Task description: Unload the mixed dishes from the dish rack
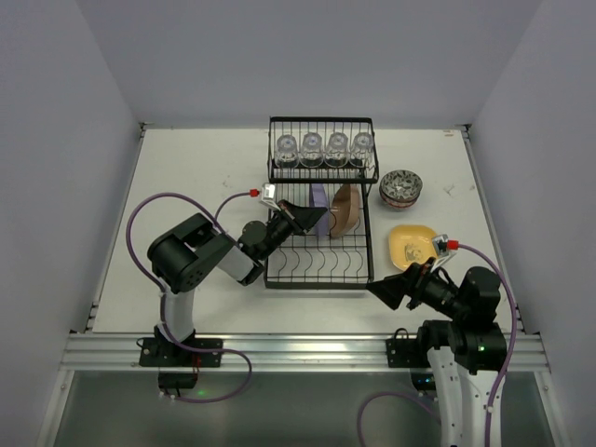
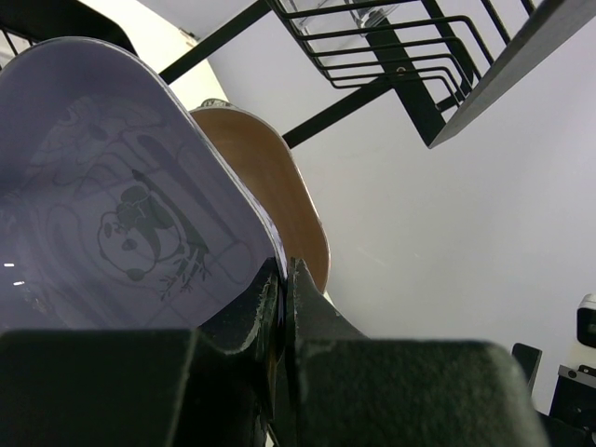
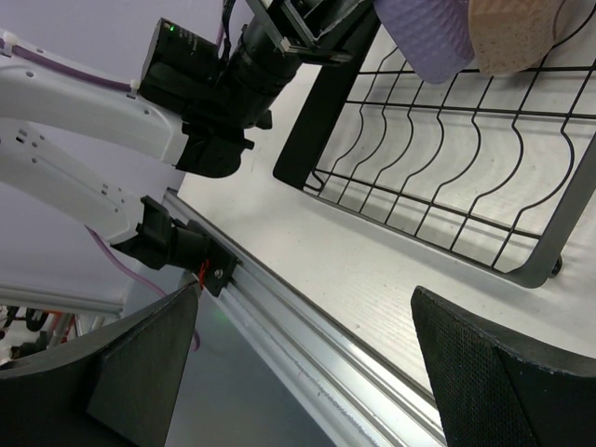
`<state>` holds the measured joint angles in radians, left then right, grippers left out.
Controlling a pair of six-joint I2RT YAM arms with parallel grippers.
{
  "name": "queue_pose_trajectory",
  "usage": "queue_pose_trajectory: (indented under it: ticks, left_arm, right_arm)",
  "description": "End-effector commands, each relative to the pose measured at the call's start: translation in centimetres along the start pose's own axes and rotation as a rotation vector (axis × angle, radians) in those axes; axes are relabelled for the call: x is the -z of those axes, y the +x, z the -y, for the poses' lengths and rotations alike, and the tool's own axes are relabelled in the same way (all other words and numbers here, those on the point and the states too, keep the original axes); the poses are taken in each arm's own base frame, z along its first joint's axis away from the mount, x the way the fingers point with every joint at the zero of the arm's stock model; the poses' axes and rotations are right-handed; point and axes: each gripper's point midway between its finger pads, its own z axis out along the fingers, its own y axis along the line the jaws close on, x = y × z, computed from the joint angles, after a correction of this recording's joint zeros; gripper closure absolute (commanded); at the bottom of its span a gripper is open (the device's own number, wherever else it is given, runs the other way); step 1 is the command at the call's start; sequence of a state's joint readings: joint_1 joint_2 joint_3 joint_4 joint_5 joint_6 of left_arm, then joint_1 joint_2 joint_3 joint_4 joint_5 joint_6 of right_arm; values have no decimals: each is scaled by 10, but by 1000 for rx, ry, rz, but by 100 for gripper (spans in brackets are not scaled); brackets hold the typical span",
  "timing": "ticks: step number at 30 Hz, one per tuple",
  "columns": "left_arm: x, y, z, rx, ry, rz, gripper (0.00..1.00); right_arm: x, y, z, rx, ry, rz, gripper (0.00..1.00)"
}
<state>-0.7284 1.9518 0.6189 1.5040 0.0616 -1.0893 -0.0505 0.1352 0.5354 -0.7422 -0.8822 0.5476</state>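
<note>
Inside the dish rack (image 1: 315, 285), our left gripper (image 1: 300, 216) clamps the purple plate (image 1: 319, 196) by its rim, the brown plate (image 1: 347, 210) at its three o'clock; our right gripper (image 1: 386, 291) gapes wide.

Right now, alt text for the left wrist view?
The left claw pinches the rim of a purple plate with a panda drawing. A brown plate stands just behind it, with the black wire rack above.

White table (image 1: 186, 177) bears dish rack (image 1: 321, 285); stacked bowls (image 1: 401, 189); yellow plate (image 1: 410, 244).
</note>
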Motion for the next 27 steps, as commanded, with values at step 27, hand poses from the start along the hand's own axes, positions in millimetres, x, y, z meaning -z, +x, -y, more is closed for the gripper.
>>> queue_pose_trajectory:
  ticks: [27]
  left_arm:
    - [23,-74,102,195,344,271,100]
  right_arm:
    - [7,-2,-15,47,-36,8,1]
